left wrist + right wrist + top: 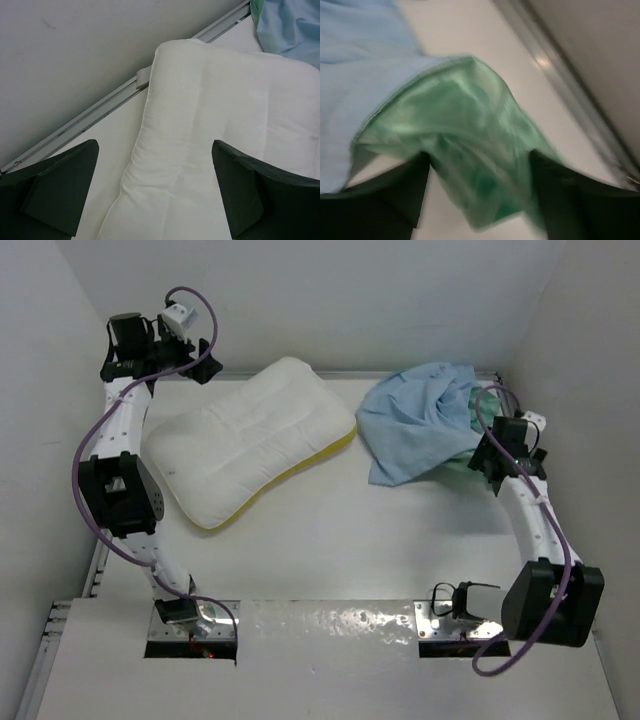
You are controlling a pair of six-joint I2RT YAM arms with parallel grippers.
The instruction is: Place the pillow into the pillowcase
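The white quilted pillow [250, 445], with yellow piping along its near edge, lies slantwise on the table at the back left. My left gripper [203, 364] hovers over its far left end. In the left wrist view that gripper [155, 192] is open wide, with the pillow [215, 115] below and nothing between the fingers. The pillowcase [420, 420] lies crumpled at the back right, light blue side up. My right gripper [487, 455] is at its right edge. In the blurred right wrist view that gripper [480, 192] has its fingers apart, with a shiny green fold of the pillowcase [465, 125] between them.
A metal rail [90, 117] runs along the foot of the back wall, close behind the pillow. The right-hand wall's rail [560, 75] passes near my right gripper. White walls enclose the table on three sides.
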